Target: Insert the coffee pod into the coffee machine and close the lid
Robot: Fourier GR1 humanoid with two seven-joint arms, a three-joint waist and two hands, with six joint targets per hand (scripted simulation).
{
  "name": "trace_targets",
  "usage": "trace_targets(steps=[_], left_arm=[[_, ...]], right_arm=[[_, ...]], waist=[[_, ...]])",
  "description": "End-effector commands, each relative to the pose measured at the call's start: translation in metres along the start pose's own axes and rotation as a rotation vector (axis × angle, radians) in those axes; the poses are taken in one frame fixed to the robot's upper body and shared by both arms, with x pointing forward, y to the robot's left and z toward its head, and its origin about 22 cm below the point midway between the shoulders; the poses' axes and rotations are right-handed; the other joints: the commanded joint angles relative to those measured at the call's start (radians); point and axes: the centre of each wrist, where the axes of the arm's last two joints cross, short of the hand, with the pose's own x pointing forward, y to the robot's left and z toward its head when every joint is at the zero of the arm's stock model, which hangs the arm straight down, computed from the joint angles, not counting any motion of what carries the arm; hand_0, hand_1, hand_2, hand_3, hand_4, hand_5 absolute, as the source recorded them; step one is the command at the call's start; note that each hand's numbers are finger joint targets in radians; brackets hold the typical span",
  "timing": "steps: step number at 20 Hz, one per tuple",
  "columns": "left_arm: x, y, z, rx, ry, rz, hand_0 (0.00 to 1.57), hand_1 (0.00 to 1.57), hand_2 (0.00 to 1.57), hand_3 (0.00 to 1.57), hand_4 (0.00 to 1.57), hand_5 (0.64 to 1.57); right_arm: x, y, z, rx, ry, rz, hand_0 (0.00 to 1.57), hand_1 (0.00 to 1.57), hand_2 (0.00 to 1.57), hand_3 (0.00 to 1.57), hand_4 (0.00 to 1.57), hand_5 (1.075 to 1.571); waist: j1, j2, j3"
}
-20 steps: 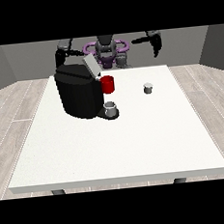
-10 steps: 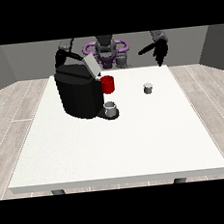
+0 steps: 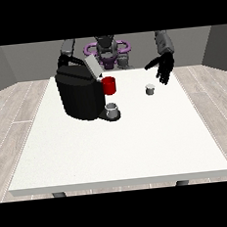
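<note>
- Our black hand (image 3: 163, 67) at the view's right has dropped near the small grey coffee pod (image 3: 150, 89), fingers spread, not touching.
- To the pod's left in the view, the black coffee machine (image 3: 81, 93) waits, lid (image 3: 93, 67) up.

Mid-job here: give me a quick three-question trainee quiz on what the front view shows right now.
1. True or false: the coffee pod already sits inside the coffee machine.
2. Which is nearest the pod? A) the hand at the view's right B) the red part on the machine C) the cup at its base
3. Fill in: the machine's lid is ___.

Key: 1 false, it stands on the table; 2 A; 3 open.
</note>
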Motion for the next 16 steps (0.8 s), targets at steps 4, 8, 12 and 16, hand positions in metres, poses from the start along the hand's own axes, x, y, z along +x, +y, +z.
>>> trace_targets(steps=[4,8,12,16], left_arm=[[-0.02,0.003,-0.012,-0.034,0.03,-0.104,0.0,0.0,0.0,0.0,0.0,1.571],[-0.003,-0.022,-0.029,-0.069,0.074,-0.158,0.0,0.0,0.29,0.0,0.0,1.571],[0.001,-0.024,-0.044,0.018,0.018,-0.208,0.76,0.76,0.88,0.62,0.0,1.571],[-0.01,-0.031,-0.043,0.044,-0.006,-0.301,0.89,0.89,0.96,0.82,0.38,1.571]], right_arm=[[0.007,0.013,-0.009,0.006,0.006,-0.048,0.0,0.0,0.0,0.0,0.0,1.571],[-0.019,0.001,-0.014,0.003,0.064,-0.031,0.0,0.0,0.0,0.0,0.0,1.571],[-0.014,0.016,-0.019,0.033,0.032,-0.005,0.0,0.0,0.0,0.0,0.0,1.571],[-0.016,0.027,-0.007,0.049,0.053,0.007,0.0,0.0,0.0,0.0,0.0,1.571]], waist=[[0.001,0.056,-0.0001],[0.021,0.012,0.0005],[0.006,0.064,0.0001],[-0.01,0.048,-0.0003]])
